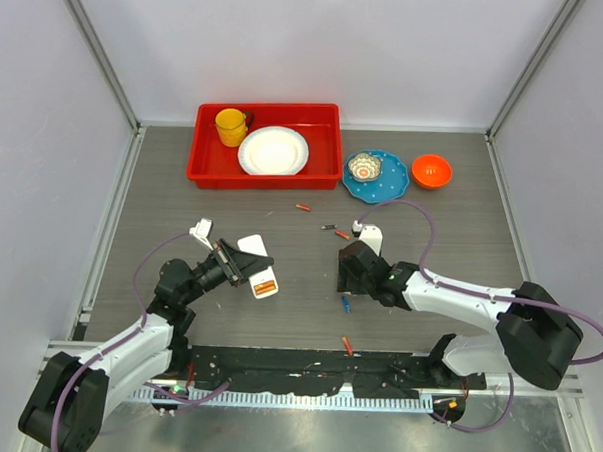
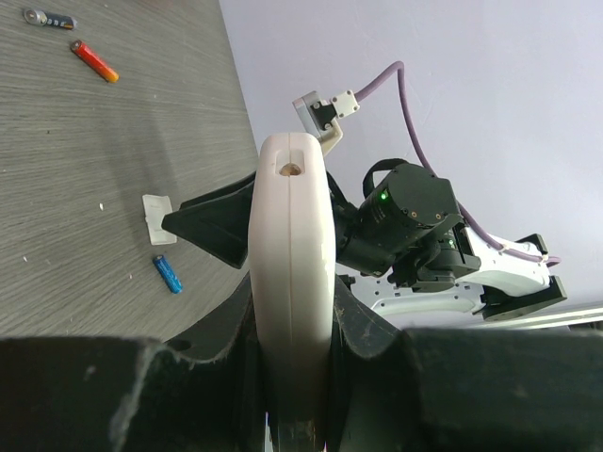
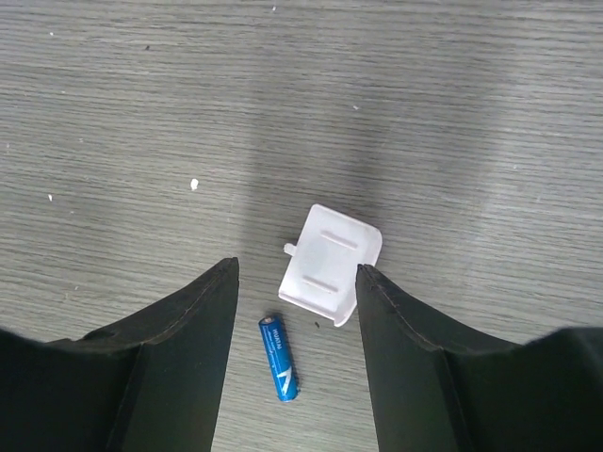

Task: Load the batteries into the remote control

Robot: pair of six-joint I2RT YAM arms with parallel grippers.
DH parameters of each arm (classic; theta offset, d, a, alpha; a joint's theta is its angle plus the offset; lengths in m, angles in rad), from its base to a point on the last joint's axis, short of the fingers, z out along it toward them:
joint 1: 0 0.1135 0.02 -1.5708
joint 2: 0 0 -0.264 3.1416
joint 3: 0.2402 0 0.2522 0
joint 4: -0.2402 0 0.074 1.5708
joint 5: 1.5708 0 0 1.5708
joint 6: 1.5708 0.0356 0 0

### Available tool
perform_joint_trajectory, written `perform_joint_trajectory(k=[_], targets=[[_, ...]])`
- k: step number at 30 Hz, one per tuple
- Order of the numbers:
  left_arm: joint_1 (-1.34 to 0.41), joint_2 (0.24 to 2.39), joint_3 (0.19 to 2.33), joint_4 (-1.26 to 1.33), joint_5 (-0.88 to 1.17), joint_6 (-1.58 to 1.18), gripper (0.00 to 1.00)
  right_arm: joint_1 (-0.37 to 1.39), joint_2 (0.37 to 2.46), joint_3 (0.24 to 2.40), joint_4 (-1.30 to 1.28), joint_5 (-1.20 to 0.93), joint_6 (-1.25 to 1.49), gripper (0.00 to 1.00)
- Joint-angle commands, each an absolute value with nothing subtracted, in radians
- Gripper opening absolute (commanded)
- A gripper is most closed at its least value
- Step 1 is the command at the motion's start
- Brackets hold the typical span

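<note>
The left fingers [image 2: 221,231] are clamping the white remote control [image 2: 292,273] edge-on above the table [image 3: 141,113]. The right fingers [image 3: 179,358] are standing apart, gripping nothing, hovering over a blue battery [image 3: 279,359] and a small white cover [image 3: 330,266], both lying on the table.

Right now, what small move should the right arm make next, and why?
Probably lower the open right gripper over the blue battery and close. It lies loose between the fingers, beside the white cover, and the left gripper holds the remote.
</note>
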State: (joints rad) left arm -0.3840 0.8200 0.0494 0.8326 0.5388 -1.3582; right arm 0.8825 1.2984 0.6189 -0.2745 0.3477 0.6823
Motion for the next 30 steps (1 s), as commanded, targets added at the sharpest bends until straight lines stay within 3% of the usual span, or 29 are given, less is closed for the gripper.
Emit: perform_joint_trajectory(k=[1,30], targets=[[-0.379,0.808,0.032,0.862,0.538,-1.358,0.0,0.888,1.312,0.629,-0.222,0.339,0.67,0.58],[-0.379,0.805,0.029,0.857,0.535,-1.355,0.0,0.888,1.324,0.583,-0.232,0.353,0.686,0.58]])
